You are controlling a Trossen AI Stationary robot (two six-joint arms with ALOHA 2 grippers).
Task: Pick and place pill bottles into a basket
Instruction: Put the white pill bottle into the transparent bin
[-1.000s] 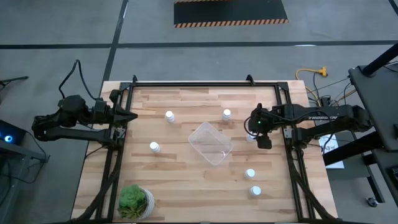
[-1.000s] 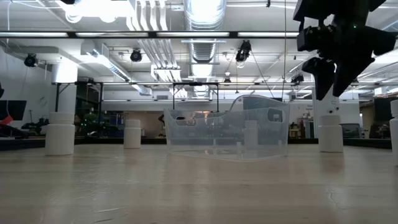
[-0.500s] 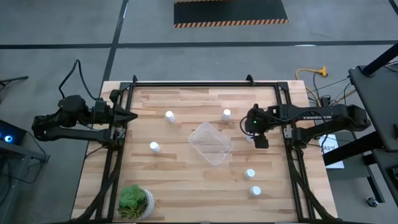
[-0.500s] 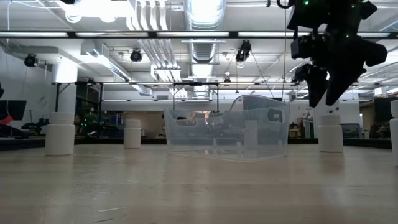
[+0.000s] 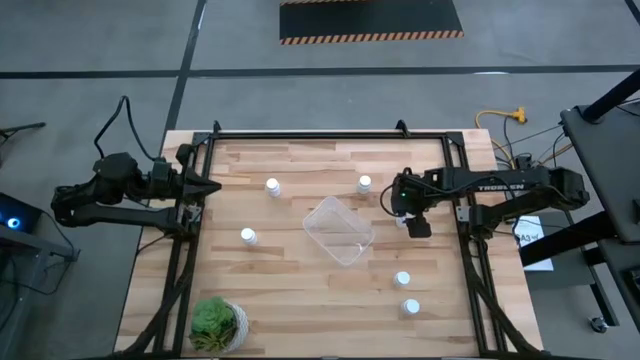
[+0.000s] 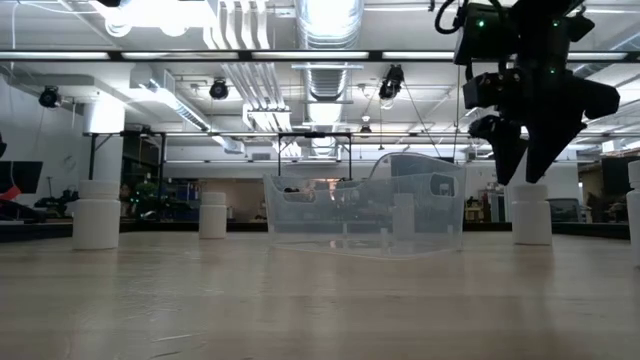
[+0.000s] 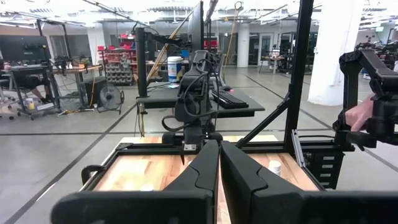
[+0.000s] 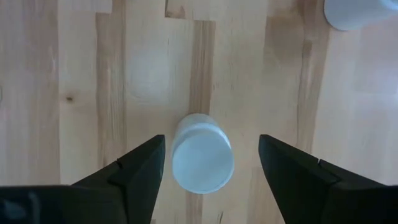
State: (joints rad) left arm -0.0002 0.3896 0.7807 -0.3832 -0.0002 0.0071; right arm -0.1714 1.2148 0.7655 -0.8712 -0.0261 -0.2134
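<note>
Several small white pill bottles stand upright on the wooden table: two at the far side (image 5: 272, 186) (image 5: 365, 184), one at the left (image 5: 248, 236), two at the near right (image 5: 402, 280) (image 5: 410, 307). Another bottle (image 8: 202, 160) (image 6: 531, 213) stands right under my right gripper (image 8: 211, 149) (image 6: 520, 172). That gripper points down and is open; its fingertips hang just above the bottle's cap, one on each side, touching nothing. The clear basket (image 5: 338, 230) sits mid-table, holding nothing that shows. My left gripper (image 5: 205, 187) (image 7: 219, 163) waits shut at the table's left edge.
A green potted plant (image 5: 217, 322) stands at the near left corner. A black frame (image 5: 330, 137) runs around the table's edges. The basket's right corner lies close to my right gripper. Bare wood lies between the basket and the near edge.
My right gripper has sunk toward the bottle beneath it and shifted a little toward the table's left, toward the basket. Its fingers remain apart. No bottle has moved.
</note>
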